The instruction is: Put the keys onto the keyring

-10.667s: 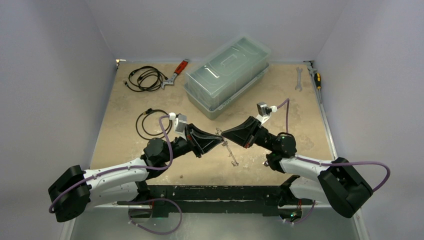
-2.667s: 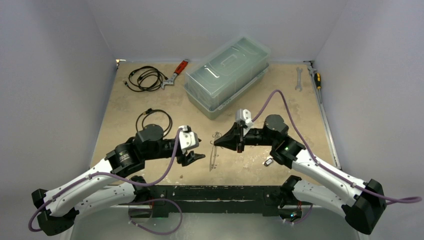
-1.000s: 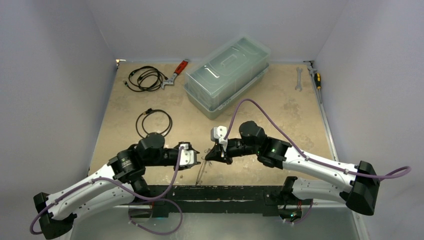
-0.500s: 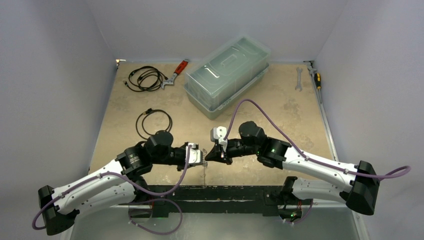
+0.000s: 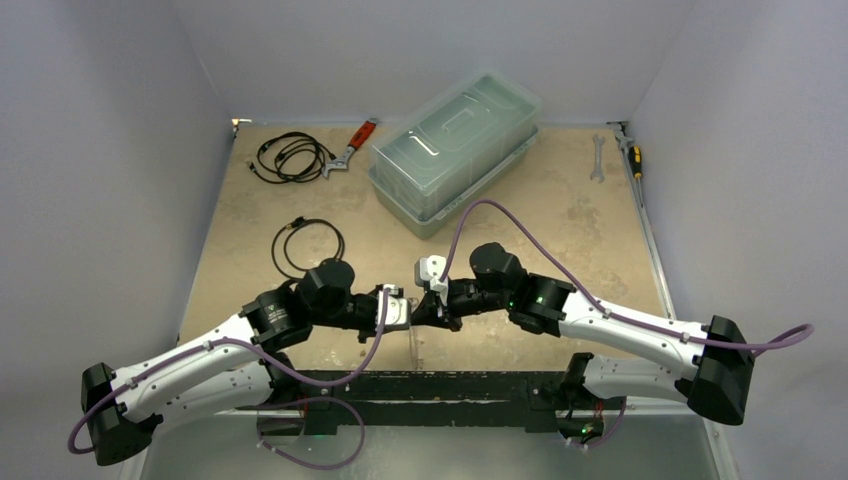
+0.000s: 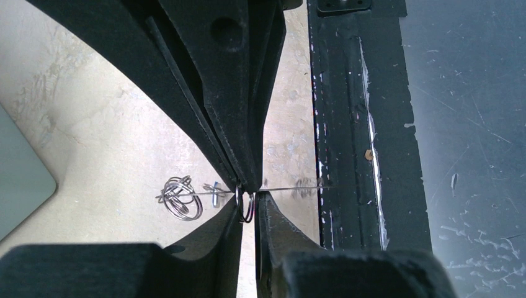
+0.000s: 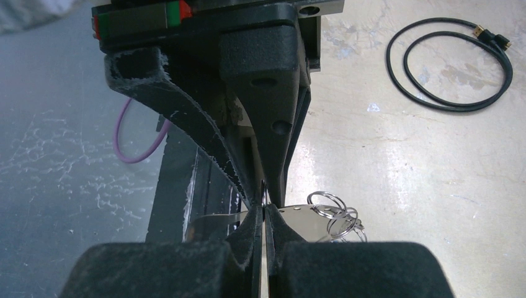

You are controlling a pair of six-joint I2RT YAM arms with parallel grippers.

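Note:
My two grippers meet tip to tip over the table's near edge. The keyring (image 7: 310, 214) is a thin silvery hoop; it shows edge-on as a line in the left wrist view (image 6: 298, 187). My right gripper (image 7: 265, 211) (image 5: 432, 305) is shut on its rim. My left gripper (image 6: 249, 198) (image 5: 400, 310) is shut on a small split ring (image 6: 247, 208) right at the hoop. A cluster of small rings (image 6: 180, 198) (image 7: 334, 214) hangs on the hoop, with a tiny blue piece (image 6: 214, 192) beside it. No dark-tagged key shows.
A clear lidded box (image 5: 455, 150) stands at the back. Two coiled black cables (image 5: 290, 155) (image 5: 305, 245) lie at the left. A red-handled wrench (image 5: 355, 145), a silver wrench (image 5: 597, 158) and a screwdriver (image 5: 632, 155) lie along the back. A black rail (image 5: 430, 385) runs under the grippers.

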